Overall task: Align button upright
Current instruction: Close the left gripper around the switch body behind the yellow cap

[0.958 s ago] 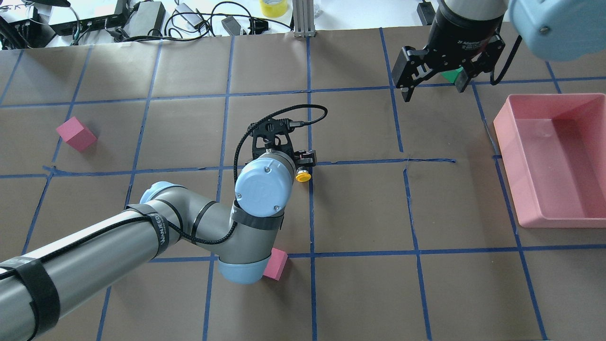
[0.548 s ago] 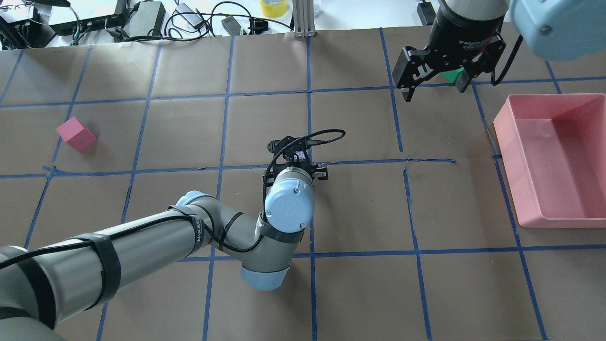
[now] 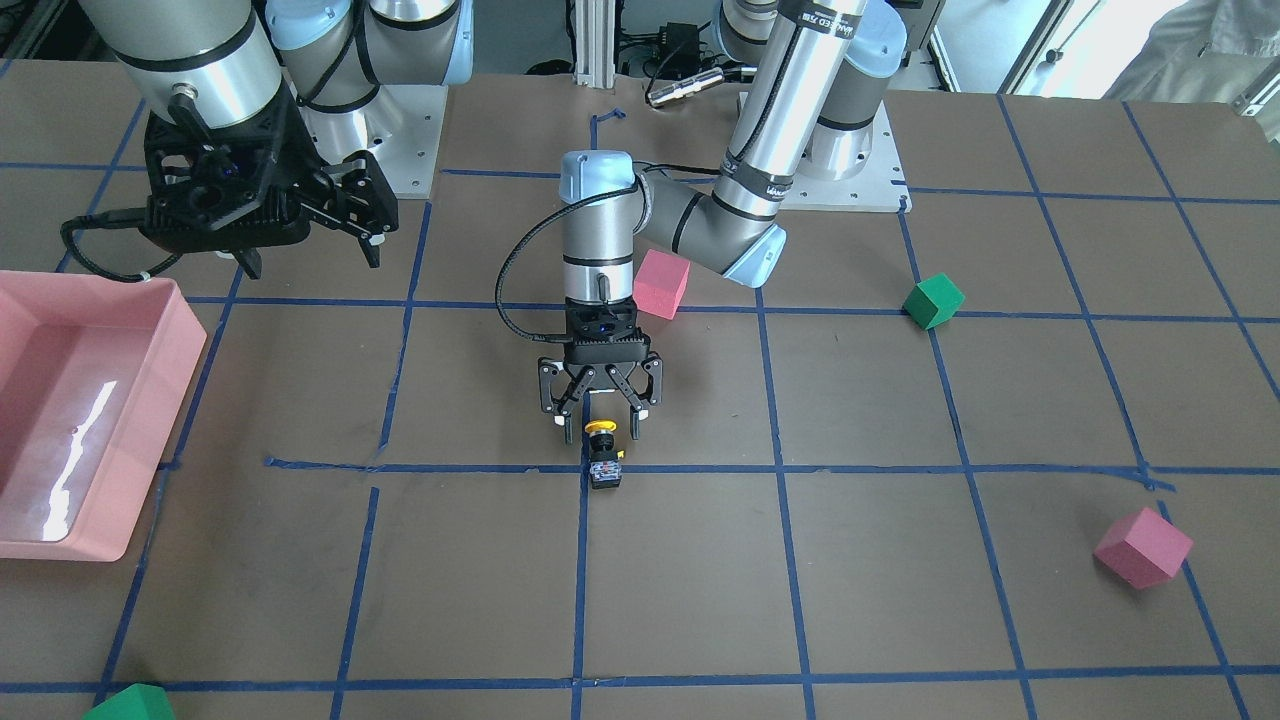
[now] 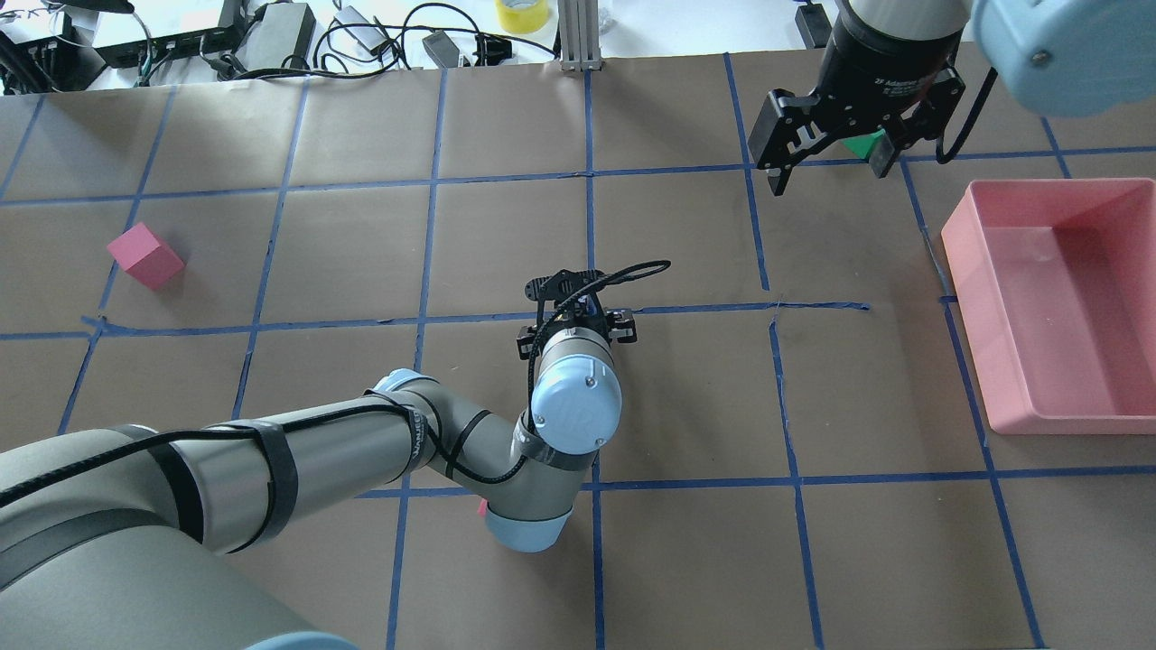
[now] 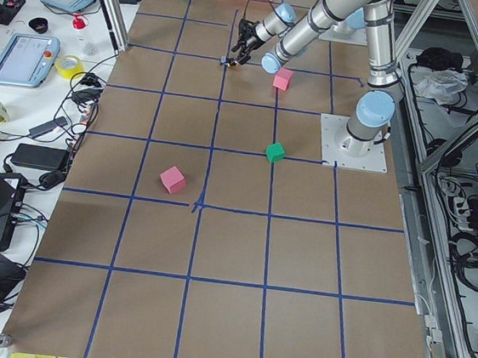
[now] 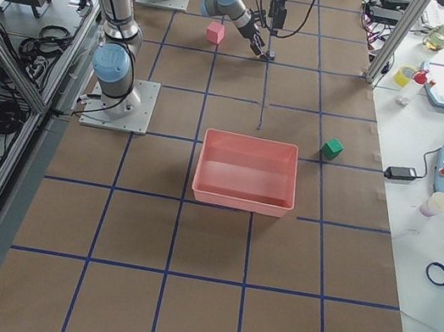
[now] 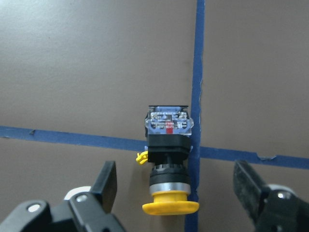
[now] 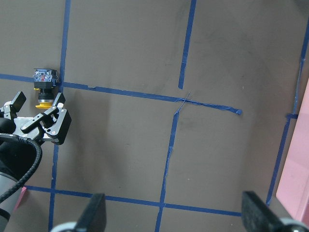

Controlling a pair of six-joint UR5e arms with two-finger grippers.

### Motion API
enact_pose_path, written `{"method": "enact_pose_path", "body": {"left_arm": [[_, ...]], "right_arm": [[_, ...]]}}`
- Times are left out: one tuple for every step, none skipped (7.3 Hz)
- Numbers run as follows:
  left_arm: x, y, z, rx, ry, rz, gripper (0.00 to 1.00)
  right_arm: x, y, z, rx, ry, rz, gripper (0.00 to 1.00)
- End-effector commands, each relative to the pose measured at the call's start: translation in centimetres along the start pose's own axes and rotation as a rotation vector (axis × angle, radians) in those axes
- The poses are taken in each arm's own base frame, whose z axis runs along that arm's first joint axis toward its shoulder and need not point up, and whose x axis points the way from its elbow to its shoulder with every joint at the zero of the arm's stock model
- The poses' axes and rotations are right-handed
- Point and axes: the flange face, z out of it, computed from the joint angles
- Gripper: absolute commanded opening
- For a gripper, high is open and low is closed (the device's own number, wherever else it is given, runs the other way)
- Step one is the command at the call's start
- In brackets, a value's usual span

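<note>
Lying on its side on the brown bench (image 3: 900, 600), the button (image 3: 603, 455) is resting where two blue tape lines (image 3: 780, 470) cross, near the middle. Its yellow cap is pointing toward the robot and its silvery base block is pointing away. The left tool (image 3: 598, 428) is hanging at a slant over the cap end, its fingers spread wide to either side of the cap, touching nothing and gripping nothing. Nothing is lying between the fingers and the button. A pink cube (image 3: 661, 283) is sitting just beside the left arm's elbow, behind the tool. A green cube (image 3: 933, 301) and a second pink cube (image 3: 1142, 547) are sitting well apart on the robot's left side. The right tool (image 3: 310, 250) is hovering above the bench on the robot's right, fingers wide apart and empty. A pink tray (image 6: 246, 175) is sitting beyond it, and another green cube (image 3: 130, 705) is sitting near the bench's far edge.
</note>
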Motion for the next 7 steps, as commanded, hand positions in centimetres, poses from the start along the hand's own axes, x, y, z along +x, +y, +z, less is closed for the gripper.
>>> {"method": "enact_pose_path", "body": {"left_arm": [[-0.21, 0.65, 0.84, 0.000, -0.023, 0.008, 0.78], [-0.26, 0.98, 1.22, -0.007, -0.029, 0.011, 0.75], [-0.23, 0.97, 1.28, -0.007, -0.029, 0.010, 0.75], [-0.22, 0.98, 1.28, -0.007, -0.027, 0.010, 0.61], [-0.20, 1.07, 1.35, -0.011, -0.026, 0.011, 0.57], [-0.16, 0.98, 1.23, -0.011, -0.022, 0.010, 0.57], [0.00, 0.25, 0.41, -0.005, -0.010, 0.008, 0.43]], "right_arm": [[0.16, -0.03, -0.01, 0.001, 0.000, -0.003, 1.00], [0.00, 0.01, 0.01, 0.000, 0.000, -0.006, 1.00], [0.15, -0.02, 0.01, 0.000, 0.000, -0.003, 1.00], [0.15, 0.00, 0.02, -0.002, 0.000, -0.004, 1.00], [0.15, 0.00, 0.02, -0.002, 0.000, -0.004, 1.00], [0.15, 0.00, 0.02, -0.002, 0.000, -0.004, 1.00], [0.15, 0.00, 0.02, -0.002, 0.000, -0.004, 1.00]]}}
